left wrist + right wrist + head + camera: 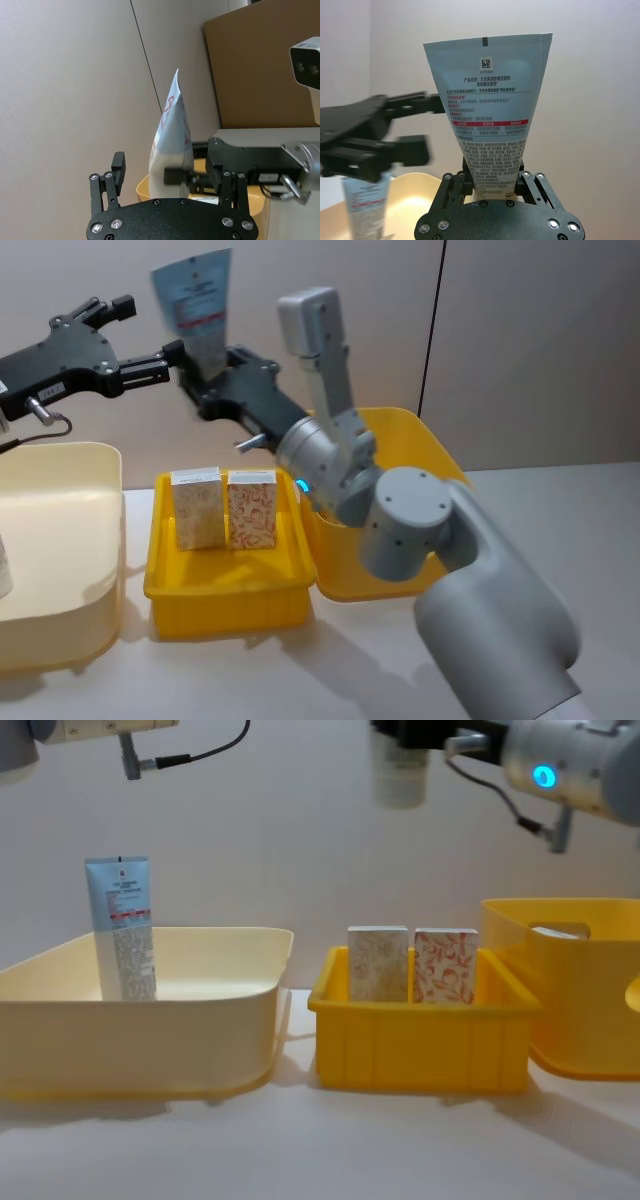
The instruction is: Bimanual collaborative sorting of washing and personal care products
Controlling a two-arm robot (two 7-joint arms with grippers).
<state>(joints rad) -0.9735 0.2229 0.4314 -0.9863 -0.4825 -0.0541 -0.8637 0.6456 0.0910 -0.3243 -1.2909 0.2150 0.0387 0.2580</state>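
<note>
The right end effector [492, 182] grips the upright tube [490, 107] by its lower end; the open left end effector [172, 187], immediately left, straddles it.

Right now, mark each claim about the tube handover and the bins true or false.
1. The right gripper is shut on the raised tube. True.
2. The left gripper is clamped on that tube. False: its fingers stand open on either side of it.
3. Two floral boxes stand in the small yellow bin. True.
4. The cream tub holds both boxes. False: it holds another tube, standing upright.
5. The raised tube's cap points downward. True.
</note>
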